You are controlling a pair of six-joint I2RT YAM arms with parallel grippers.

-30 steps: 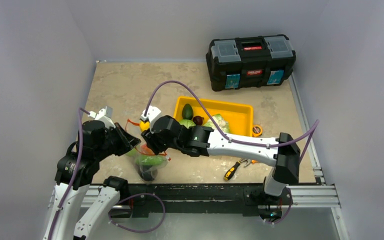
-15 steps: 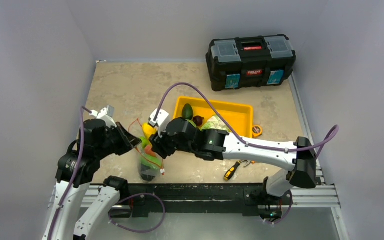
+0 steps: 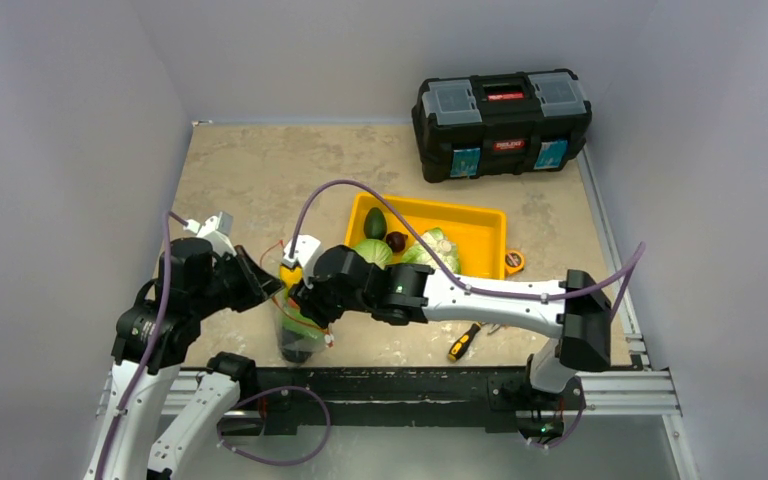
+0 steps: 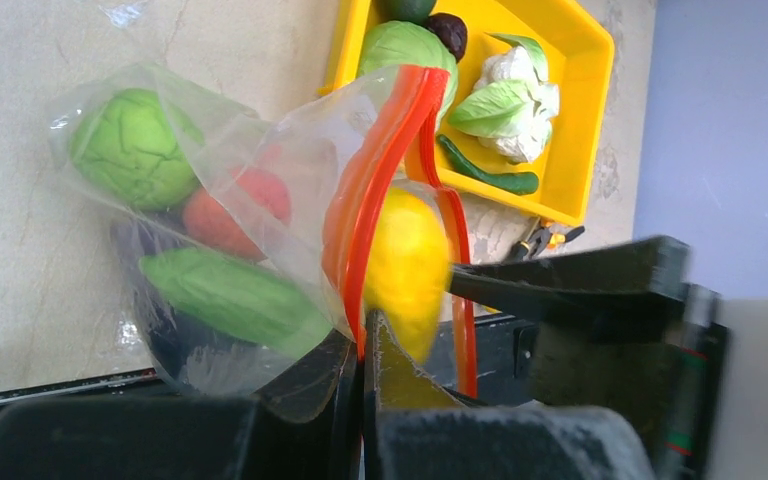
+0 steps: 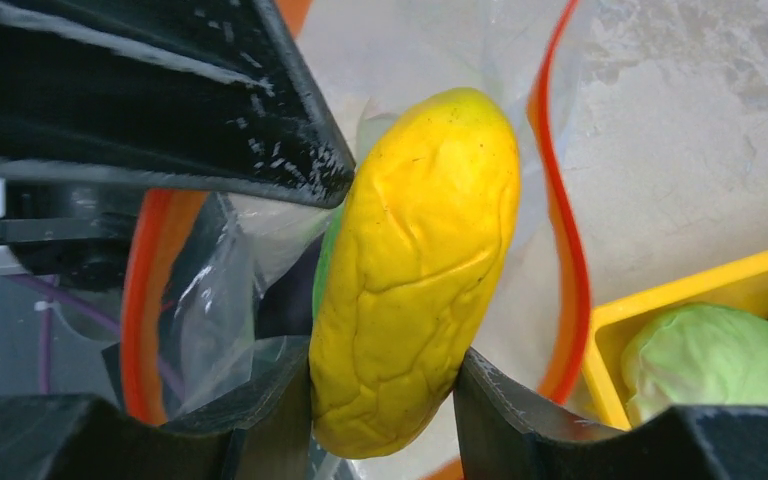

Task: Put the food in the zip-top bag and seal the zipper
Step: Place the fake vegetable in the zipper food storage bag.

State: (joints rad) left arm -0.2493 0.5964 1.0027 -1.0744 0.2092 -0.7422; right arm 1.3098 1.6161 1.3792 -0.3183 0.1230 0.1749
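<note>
The clear zip-top bag (image 4: pixel 260 170) hangs at the table's near edge, also in the top view (image 3: pixel 298 338). It holds a green cabbage (image 4: pixel 130 145), a red piece (image 4: pixel 228 215), a cucumber (image 4: pixel 230 300) and something dark at the bottom. My left gripper (image 4: pixel 363 345) is shut on the red-orange zipper (image 4: pixel 380 180) and holds the mouth up. My right gripper (image 5: pixel 385 400) is shut on a yellow piece (image 5: pixel 415 270), which is at the open mouth between the two zipper strips (image 5: pixel 565 250). In the top view both grippers, left (image 3: pixel 260 287) and right (image 3: pixel 296 288), meet above the bag.
The yellow tray (image 3: pixel 480 222) behind the right arm holds an avocado (image 3: pixel 374 222), a cabbage (image 4: pixel 405 50), a cauliflower (image 4: pixel 515 105) and a thin green piece (image 4: pixel 485 175). A screwdriver (image 3: pixel 463 342) and pliers (image 3: pixel 490 325) lie near the front. A black toolbox (image 3: pixel 505 122) stands at the back right.
My right gripper has carried the yellow piece slightly toward the front, into the bag's mouth. The left gripper has kept its hold on the zipper, and the bag has swung a little.
</note>
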